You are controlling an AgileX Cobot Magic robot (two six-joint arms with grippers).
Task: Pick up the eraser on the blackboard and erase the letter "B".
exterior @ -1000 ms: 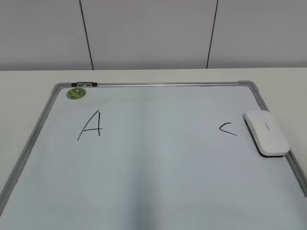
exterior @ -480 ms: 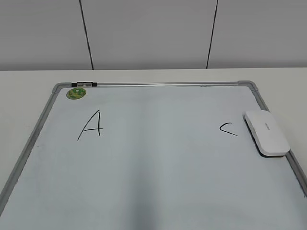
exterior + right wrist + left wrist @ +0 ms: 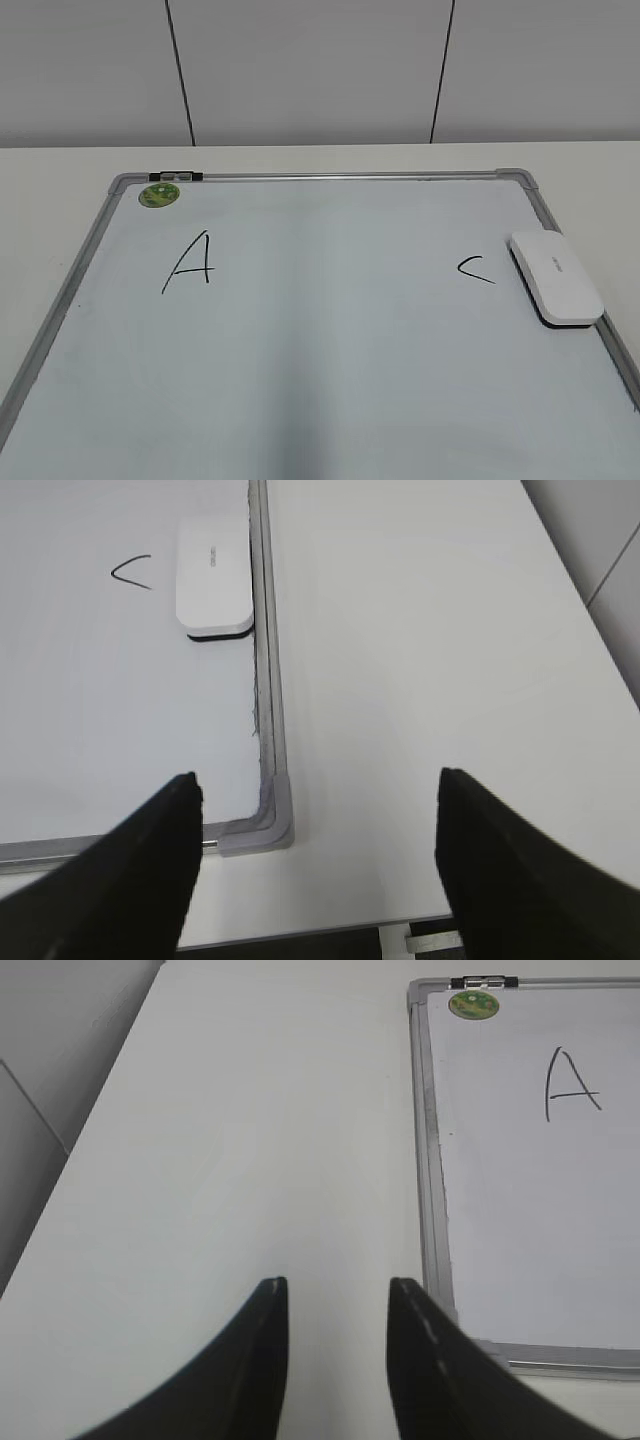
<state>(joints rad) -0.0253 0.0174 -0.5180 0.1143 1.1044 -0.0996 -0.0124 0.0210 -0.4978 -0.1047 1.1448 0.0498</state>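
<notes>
Beside the C (image 3: pixel 476 269), the eraser (image 3: pixel 556 277) lies unmoved since earlier.

even, bright, soft light; a faint shadow band crosses the whiteboard (image 3: pixel 300 400); wrist views slightly blurred.

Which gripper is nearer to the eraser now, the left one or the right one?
Right. The right gripper is open beyond the whiteboard's near right corner, eraser ahead. The left gripper hangs off the opposite side.

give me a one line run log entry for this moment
eraser lying on whiteboard right edge, beside C | A at left | no B visible | left gripper open | right gripper open
</notes>
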